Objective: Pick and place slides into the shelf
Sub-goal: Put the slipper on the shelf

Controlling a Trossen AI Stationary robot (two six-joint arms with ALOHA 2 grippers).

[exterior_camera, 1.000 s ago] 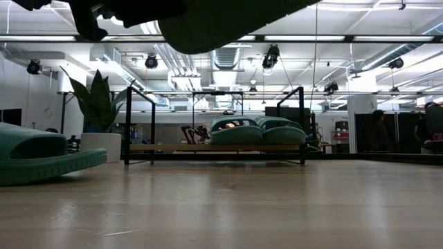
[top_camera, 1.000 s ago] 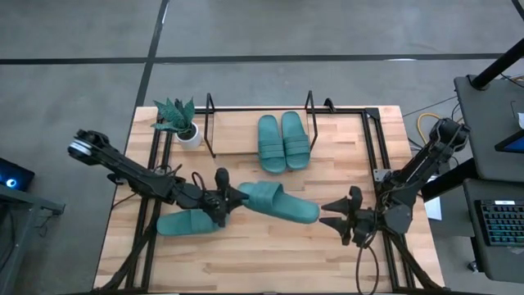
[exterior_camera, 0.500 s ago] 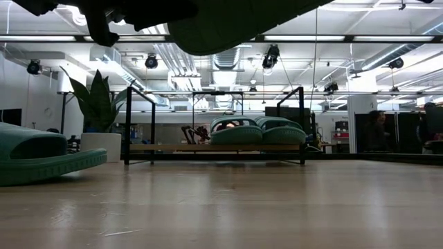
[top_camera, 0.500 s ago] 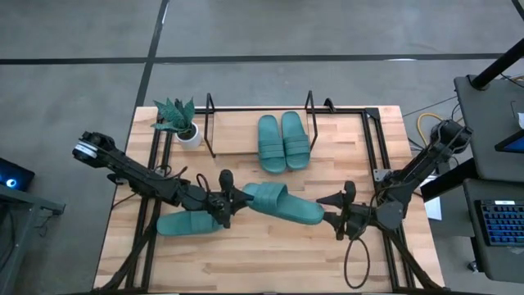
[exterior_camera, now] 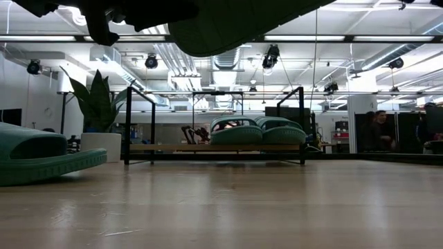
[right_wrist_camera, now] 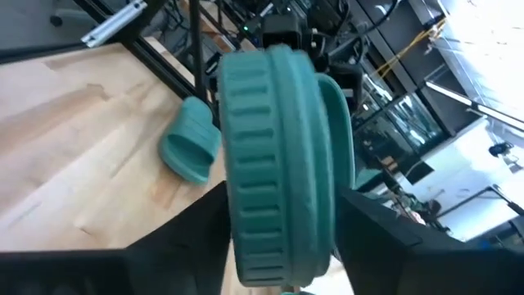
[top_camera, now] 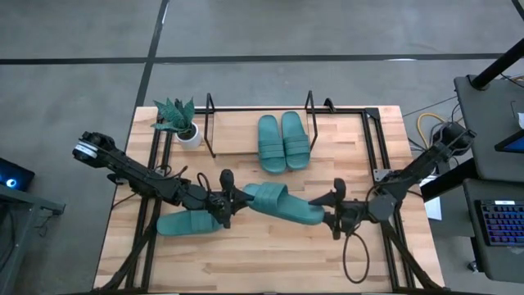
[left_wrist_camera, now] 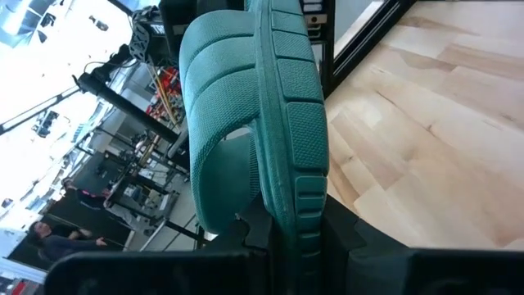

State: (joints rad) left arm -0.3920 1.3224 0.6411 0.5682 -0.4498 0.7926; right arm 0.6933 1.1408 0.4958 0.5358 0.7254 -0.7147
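One teal slide point(top_camera: 282, 205) hangs in the air over the table's middle, turned on its edge. My left gripper point(top_camera: 232, 201) is shut on its left end. My right gripper point(top_camera: 334, 211) is open, with a finger on each side of the slide's rounded right end point(right_wrist_camera: 274, 156). Another slide point(top_camera: 188, 221) lies flat on the table below the left arm. Two more slides point(top_camera: 283, 141) rest side by side on the shelf's light board point(top_camera: 237, 141) at the far side. In the low view the lifted slide point(exterior_camera: 221, 21) shows dark along the top. My left gripper pinches the slide's sole at the end nearer the strap point(left_wrist_camera: 286, 209), one finger on the footbed side and one on the underside. The fingers come level from the table's left, along the slide. The slide is on edge, lifted clear. My right gripper's fingers point(right_wrist_camera: 372, 238) flank the slide's other end; I cannot tell whether they touch it.
A small potted plant point(top_camera: 180, 123) stands at the far left, beside the shelf's black wire frame point(top_camera: 210, 123). Black rails point(top_camera: 370, 147) run along the table's right side. Bare wood lies along the near edge point(top_camera: 262, 262).
My right gripper has moved toward the table's left, up to the free end of the held slide, rolling a little as it went; its fingers now stand on either side of that end. The slide has stayed lifted in my left gripper.
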